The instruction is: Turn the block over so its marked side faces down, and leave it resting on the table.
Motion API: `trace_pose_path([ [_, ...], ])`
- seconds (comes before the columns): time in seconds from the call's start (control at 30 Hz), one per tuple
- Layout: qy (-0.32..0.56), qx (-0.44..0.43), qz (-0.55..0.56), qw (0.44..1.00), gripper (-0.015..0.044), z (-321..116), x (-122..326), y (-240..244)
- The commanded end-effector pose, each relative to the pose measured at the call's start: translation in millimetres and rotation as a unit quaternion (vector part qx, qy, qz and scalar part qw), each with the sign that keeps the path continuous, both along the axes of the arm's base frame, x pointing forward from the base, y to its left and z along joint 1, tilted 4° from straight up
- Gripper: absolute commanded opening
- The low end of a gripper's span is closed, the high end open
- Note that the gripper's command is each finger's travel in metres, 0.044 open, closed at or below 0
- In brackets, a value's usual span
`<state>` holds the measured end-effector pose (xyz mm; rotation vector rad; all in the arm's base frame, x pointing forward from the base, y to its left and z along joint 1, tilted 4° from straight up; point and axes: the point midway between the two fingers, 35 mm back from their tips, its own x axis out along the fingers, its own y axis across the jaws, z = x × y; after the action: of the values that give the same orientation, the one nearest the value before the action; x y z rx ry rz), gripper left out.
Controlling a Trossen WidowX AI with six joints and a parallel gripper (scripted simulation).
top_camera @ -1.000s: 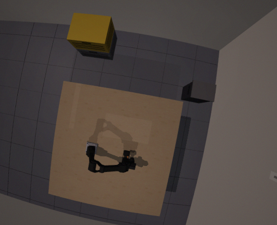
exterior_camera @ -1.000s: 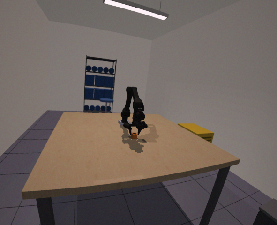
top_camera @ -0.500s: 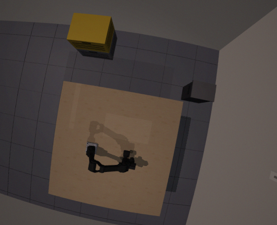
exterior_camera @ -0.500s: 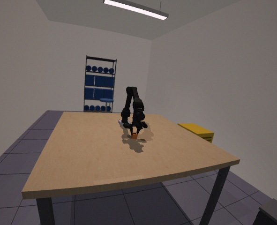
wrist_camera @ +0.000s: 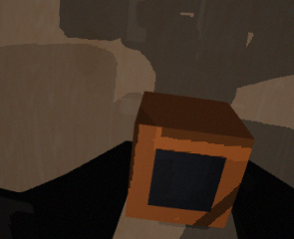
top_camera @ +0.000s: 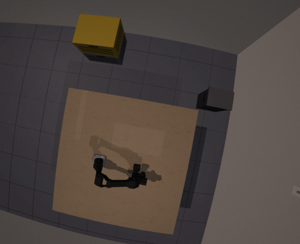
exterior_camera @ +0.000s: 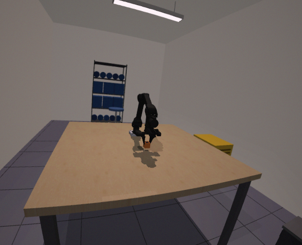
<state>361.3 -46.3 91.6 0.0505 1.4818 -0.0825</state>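
The orange block [exterior_camera: 146,145] [wrist_camera: 181,215] is held between the two black fingers. It is a little above the table [top_camera: 118,210] [exterior_camera: 92,171], with a small gap and a shadow under it in the exterior view. Its dark square mark [wrist_camera: 186,180] faces up towards the wrist camera. My gripper [exterior_camera: 147,143] [wrist_camera: 182,158] points down and is shut on the block, with one finger on each side. In the top view the arm hides the block. The block's underside is hidden.
The arm's pale base plate [top_camera: 99,155] [exterior_camera: 131,132] is fixed on the table. Off the table stand a yellow crate [top_camera: 97,30] [exterior_camera: 213,139], a dark box [top_camera: 219,98] and a shelf rack [exterior_camera: 110,63] with blue things.
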Motion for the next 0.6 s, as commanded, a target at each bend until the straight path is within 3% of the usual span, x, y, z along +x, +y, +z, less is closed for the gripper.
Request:
trace_pose_path([
  [0.0, -0.003, 0.001, 0.002, 1.000, 0.0000, 5.6, 0.0, 0.6],
  [0.57, -0.127, -0.009, 0.003, 0.992, 0.0000, -1.8, 2.7, 0.1],
])
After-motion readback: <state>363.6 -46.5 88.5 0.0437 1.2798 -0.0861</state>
